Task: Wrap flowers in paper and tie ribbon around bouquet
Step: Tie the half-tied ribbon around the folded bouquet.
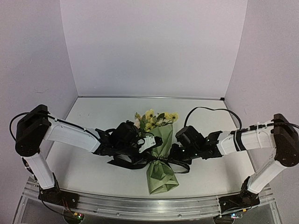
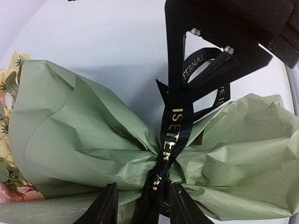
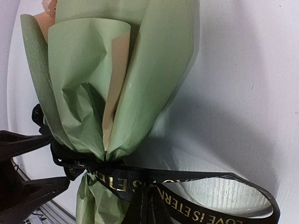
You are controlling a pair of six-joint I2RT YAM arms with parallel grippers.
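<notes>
- Calling the wrap stage done: see the paper closed into an olive cone around the flowers, with the tan inner face peeking out at the overlap and blooms poking out the far end.
- Find the bouquet lying flat mid-table, between both arms, blooms away from the bases, tail toward the near edge.
- Count the ribbon as on: circles the cinched waist, crosses over itself there, and throws a loop and loose tails onto the table on both sides.
- Cannot confirm a finished bow or a tight knot from any view; looks mid-tie.
- Read the left gripper as part-way apart, tips straddling the waist and the ribbon crossing; cannot tell whether the pads actually press on anything.
- Read the right gripper as fully closed, apparently pinching a ribbon strand just beside the waist, opposite the left one.
- Judge remaining work as: pull the strand taut, lock the knot, dress the loops, let go on both sides.
- Watch for the thin paper tearing or the waist slipping if the pull runs hard.
</notes>
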